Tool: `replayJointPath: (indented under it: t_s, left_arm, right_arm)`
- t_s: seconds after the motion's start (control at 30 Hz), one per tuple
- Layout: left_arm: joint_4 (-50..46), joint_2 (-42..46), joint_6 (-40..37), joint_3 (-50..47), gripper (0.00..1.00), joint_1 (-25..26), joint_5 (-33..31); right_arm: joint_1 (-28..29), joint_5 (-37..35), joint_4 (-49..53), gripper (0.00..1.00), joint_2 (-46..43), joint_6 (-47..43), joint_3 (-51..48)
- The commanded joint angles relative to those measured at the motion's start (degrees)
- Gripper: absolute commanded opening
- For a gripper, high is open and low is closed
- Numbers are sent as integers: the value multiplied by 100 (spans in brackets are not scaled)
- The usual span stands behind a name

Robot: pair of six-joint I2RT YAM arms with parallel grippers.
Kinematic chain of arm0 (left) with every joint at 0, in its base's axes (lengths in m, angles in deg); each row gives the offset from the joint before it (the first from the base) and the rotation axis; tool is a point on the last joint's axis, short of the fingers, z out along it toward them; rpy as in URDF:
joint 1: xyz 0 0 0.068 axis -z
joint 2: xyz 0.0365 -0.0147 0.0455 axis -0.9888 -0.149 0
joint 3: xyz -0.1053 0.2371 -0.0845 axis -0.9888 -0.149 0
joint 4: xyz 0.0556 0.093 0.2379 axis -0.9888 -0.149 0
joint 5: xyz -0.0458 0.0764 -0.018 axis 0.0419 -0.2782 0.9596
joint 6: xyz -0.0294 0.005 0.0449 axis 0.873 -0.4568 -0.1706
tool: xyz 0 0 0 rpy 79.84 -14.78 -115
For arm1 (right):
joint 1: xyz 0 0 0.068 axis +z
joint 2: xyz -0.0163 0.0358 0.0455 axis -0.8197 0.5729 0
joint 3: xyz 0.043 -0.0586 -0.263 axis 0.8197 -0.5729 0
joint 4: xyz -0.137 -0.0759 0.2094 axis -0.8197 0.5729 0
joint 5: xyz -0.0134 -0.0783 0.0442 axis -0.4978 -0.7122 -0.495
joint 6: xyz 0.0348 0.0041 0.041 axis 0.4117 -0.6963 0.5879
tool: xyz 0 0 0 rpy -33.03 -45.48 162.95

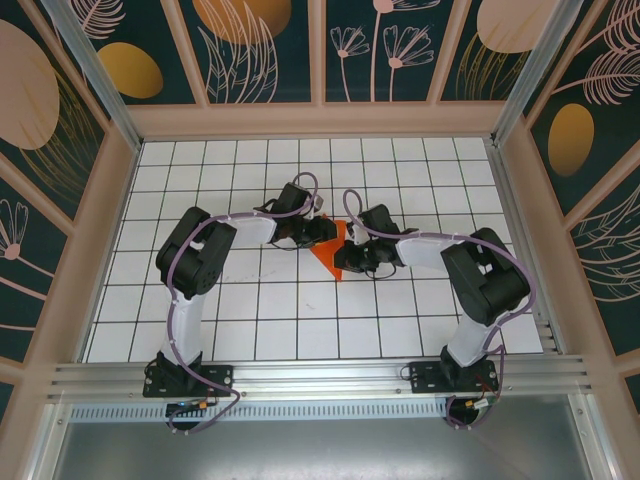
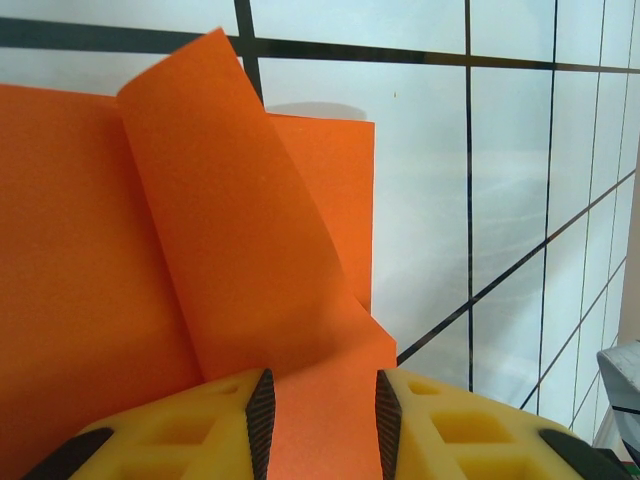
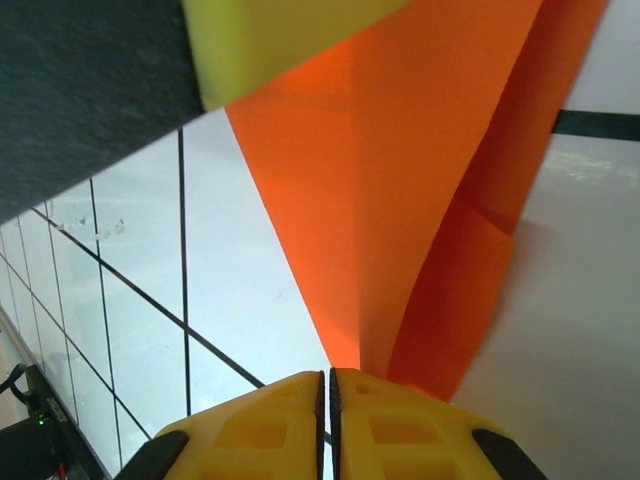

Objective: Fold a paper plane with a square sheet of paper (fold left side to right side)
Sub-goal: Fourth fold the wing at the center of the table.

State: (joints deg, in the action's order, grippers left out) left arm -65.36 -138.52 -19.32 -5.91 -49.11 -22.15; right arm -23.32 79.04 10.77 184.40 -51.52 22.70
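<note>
No writing, number, label or brand mark could be read in any view. The wall panels point(image 1: 250, 40) at the top of the frame carried only drawn leaves, flowers and large round shapes, the white floor point(image 1: 300, 310) only black grid lines, and the orange paper point(image 2: 80, 250) was plain

Bright, even light from above; my white table point(image 1: 300, 320) shows faint glare streaks in the left wrist view. The curled orange paper point(image 2: 230, 220) casts a soft shadow. Focus is sharp.
</note>
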Motion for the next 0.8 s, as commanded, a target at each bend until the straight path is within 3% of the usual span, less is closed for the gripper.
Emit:
replayJointPath:
  t_s: [0.0, 0.77]
  left_arm:
    - [-637, -374, -147, -83, 36, 32, -398]
    - [-672, -405, -166, -47, 36, 37, -424]
  right_arm:
    - [33, -122, 167, 13, 39, -90, -56]
    - [142, -399, 531, 13, 270, -232, -75]
